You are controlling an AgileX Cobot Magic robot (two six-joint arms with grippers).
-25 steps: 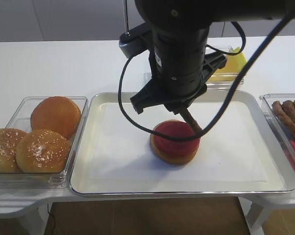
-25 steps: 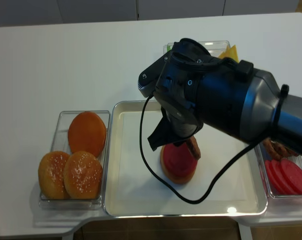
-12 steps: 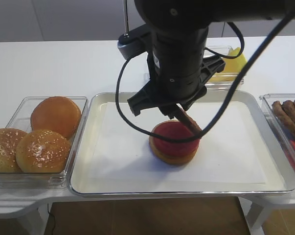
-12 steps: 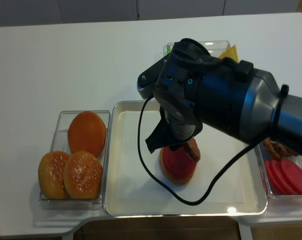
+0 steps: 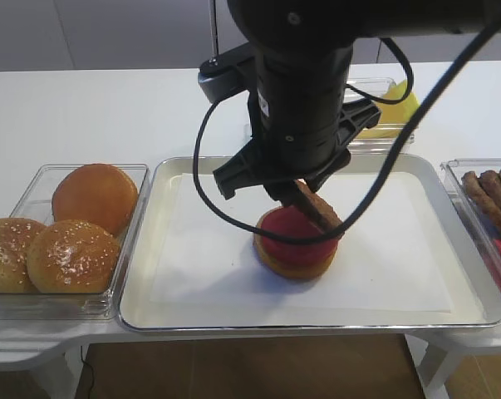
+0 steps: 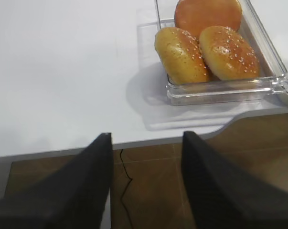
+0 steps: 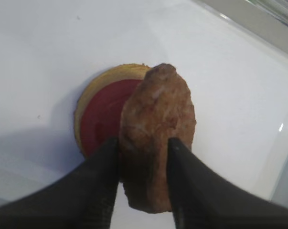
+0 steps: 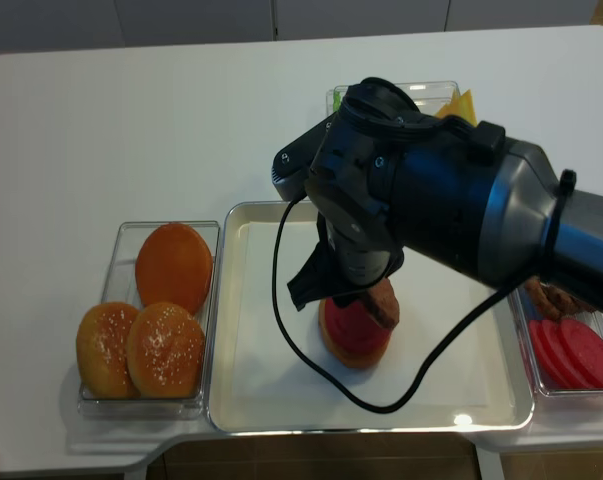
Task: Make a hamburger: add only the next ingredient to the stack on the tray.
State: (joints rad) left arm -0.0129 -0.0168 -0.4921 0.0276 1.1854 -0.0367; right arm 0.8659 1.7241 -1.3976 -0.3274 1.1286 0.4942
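Exterior high view, from left to right: the clear plastic tub of golden buns (image 5: pixel 63 229) sits where it was a second ago, and the large silver metal tray lined with white paper (image 5: pixel 192 274) has not shifted. Over the tray's middle, the low stack of flat golden bun base and smooth red disc (image 5: pixel 295 243) stays put. What has changed is the flat round dark-brown meat patty (image 5: pixel 310 205): a second ago it stood nearly on edge behind the stack, and now it has tipped forward and leans over the red disc's far right rim. That suggests the release is under way, though the patty does not lie flat yet.

In the right wrist view the right gripper (image 7: pixel 143 183) has its black fingers (image 7: pixel 103 176) just beside the patty's flanks, eased apart; whether they still pinch it I cannot tell. The patty's long axis runs away from the gripper, tilted, its far end over the disc. The left gripper (image 6: pixel 146 183) hangs parted over the table edge, holding nothing.
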